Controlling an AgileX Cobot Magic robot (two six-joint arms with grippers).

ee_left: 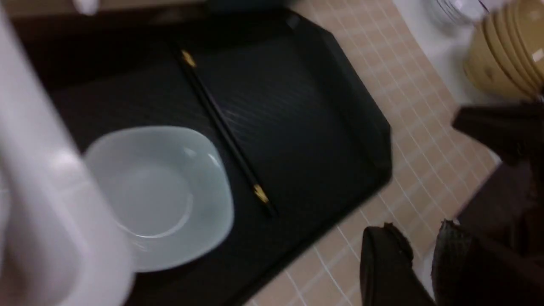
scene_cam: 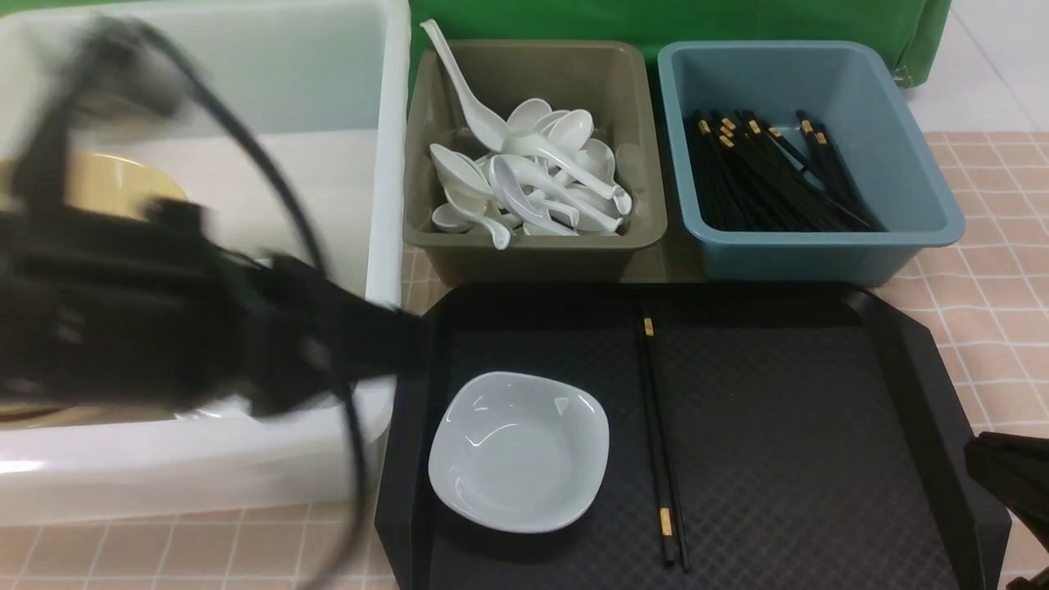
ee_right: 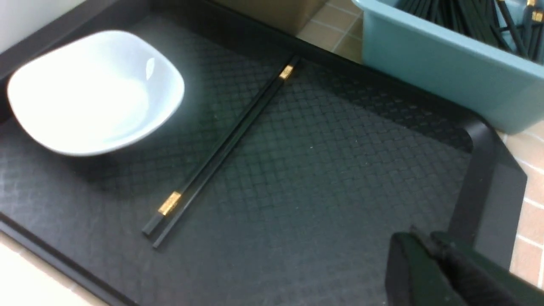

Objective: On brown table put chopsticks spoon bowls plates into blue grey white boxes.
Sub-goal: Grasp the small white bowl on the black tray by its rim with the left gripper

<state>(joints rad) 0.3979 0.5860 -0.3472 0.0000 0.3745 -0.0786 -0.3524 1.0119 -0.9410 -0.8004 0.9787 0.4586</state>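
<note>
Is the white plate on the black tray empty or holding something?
Empty. The white plate sits upright on the black tray; its glossy inside shows bare, and the chopsticks lie beside it, not in it.

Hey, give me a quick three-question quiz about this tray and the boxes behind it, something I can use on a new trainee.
1. What lies on the black tray beside the white plate? A a spoon; B a pair of chopsticks; C a yellow bowl.
2. True or false: the grey box holds white spoons.
3. Fill in: the bundle of chopsticks lies in the ___ box.
Key: 1 B. 2 true. 3 blue, meaning the blue box.
</note>
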